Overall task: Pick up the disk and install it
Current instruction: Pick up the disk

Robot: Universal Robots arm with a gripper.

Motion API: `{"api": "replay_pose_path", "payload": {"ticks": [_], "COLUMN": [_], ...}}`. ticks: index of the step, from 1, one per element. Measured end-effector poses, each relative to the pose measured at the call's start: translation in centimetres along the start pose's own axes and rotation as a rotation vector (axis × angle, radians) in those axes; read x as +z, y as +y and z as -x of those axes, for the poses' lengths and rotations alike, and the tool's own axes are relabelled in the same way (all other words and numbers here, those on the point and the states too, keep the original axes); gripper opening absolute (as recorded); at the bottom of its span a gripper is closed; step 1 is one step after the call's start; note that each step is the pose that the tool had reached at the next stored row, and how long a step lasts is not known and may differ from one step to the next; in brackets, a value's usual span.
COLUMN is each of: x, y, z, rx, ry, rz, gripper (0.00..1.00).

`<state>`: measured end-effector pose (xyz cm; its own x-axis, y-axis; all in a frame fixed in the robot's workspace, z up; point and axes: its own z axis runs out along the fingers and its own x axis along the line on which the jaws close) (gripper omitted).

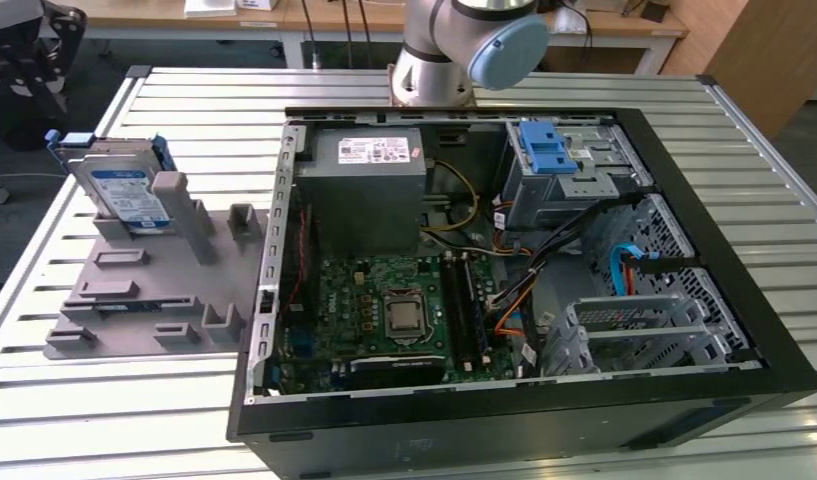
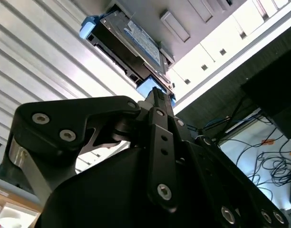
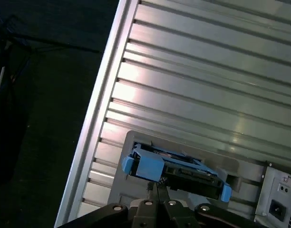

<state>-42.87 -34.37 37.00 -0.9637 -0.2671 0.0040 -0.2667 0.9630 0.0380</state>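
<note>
Closest to the lens in both wrist views is the gripper (image 3: 154, 187), its black links looming large. In the first wrist view its two slim fingertips (image 3: 158, 190) lie pressed together with nothing between them, a narrow, closed pincer. In the second wrist view the gripper (image 2: 157, 92) points at the disk (image 2: 131, 40), and its tips end right by the blue carrier frame. Whether they touch it I cannot tell.

At the exterior view's left, the disk (image 1: 123, 190) stands on its edge in a grey holder (image 1: 128, 300), label facing out, next to an upright grey post (image 1: 172, 200). The holder lies flat on the slatted metal table (image 1: 181, 95), just beside the open computer case (image 1: 515, 420). The disk is outside the case, not yet installed.

Inside the case, going rightwards, comes a grey power-supply box (image 1: 368, 185), with the green motherboard (image 1: 381, 310) nearer the front wall. Bundled cables (image 1: 515, 270) run across the middle. Further right, a metal drive cage (image 1: 582, 170) carries a ridged blue latch (image 1: 547, 155), and a second cage (image 1: 635, 325) lies nearer the front wall. Behind the case rises the arm's base (image 1: 448, 50), silver with a blue cap.
</note>
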Motion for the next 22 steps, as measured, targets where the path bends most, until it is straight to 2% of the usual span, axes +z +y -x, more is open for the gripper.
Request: {"api": "replay_pose_path", "payload": {"ticks": [22], "x": [0.19], "y": [-0.01], "z": [0.0], "rx": [-0.4], "ry": [0.0152], "rz": [-0.0016], "gripper": [0.11]}}
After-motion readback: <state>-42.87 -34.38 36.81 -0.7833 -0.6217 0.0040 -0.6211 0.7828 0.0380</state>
